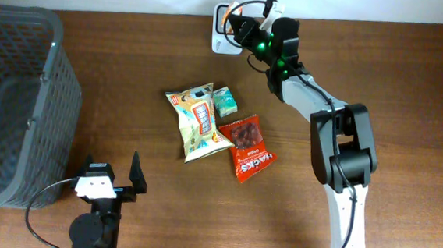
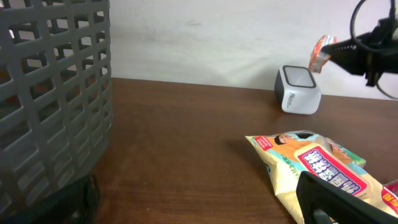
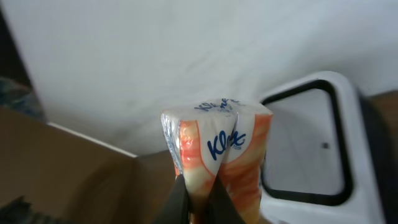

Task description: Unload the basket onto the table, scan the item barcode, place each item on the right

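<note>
Wooden surface [image 1: 381, 80] fills the overhead view. A grey mesh basket [image 1: 58, 89] sits at its left edge and is the biggest object there.

The right arm [image 1: 338, 140] stretches from the near right side to the far edge by the wall. Its right claw [image 3: 198, 200] is pressed together on the lower edge of an orange-and-white tissue pack [image 3: 217, 149] with blue lettering, so it is pinching the pack. The pack is off the surface.

In the left wrist view the pack hangs higher than the white scanner [image 2: 297, 90], to its right and clear of it. In the overhead view it overlaps the scanner's top. The right wrist view shows the scanner's dark-framed window just beside the pack. I can't tell whether a barcode faces the window.

Three more items lie mid-surface:
- A cream snack bag [image 1: 198, 124] is the largest.
- A red snack bag [image 1: 247, 148] lies just right of it, and the edges look to be touching.
- A small green packet [image 1: 225, 101] sits at the cream bag's upper right corner.

All three are well apart from the scanner and the basket.

The left claw [image 1: 113, 171] is at the near left, just beside the basket. Its fingers are spread wide and hold nothing. One dark finger [image 2: 336, 199] shows low in its own camera, in front of the cream bag.
</note>
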Controlling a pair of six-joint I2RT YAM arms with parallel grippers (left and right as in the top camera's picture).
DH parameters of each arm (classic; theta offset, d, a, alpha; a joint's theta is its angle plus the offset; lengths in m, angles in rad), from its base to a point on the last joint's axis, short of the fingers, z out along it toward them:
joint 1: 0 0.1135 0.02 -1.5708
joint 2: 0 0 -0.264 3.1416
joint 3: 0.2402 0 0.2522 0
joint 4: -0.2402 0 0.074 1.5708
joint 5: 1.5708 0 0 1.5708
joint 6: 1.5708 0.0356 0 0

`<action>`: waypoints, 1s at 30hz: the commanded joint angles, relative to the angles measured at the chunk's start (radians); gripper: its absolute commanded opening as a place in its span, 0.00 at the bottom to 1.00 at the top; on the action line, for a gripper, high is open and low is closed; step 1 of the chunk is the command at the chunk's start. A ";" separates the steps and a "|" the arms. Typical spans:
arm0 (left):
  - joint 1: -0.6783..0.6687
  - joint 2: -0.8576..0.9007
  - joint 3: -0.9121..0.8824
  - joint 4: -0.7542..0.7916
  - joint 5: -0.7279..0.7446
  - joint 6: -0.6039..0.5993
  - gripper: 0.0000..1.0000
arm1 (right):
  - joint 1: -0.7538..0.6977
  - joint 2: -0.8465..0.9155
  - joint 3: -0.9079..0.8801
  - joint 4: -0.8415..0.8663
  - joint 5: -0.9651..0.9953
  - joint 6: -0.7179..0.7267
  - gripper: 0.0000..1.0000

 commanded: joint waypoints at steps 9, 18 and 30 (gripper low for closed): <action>-0.005 -0.005 -0.007 0.002 0.003 -0.005 0.99 | 0.032 0.077 0.147 -0.007 0.078 -0.017 0.04; -0.005 -0.005 -0.007 0.002 0.003 -0.005 0.99 | 0.034 0.108 0.192 -0.041 0.093 -0.017 0.04; -0.005 -0.005 -0.007 0.002 0.003 -0.005 0.99 | -0.109 0.024 0.244 -0.148 -0.080 -0.032 0.04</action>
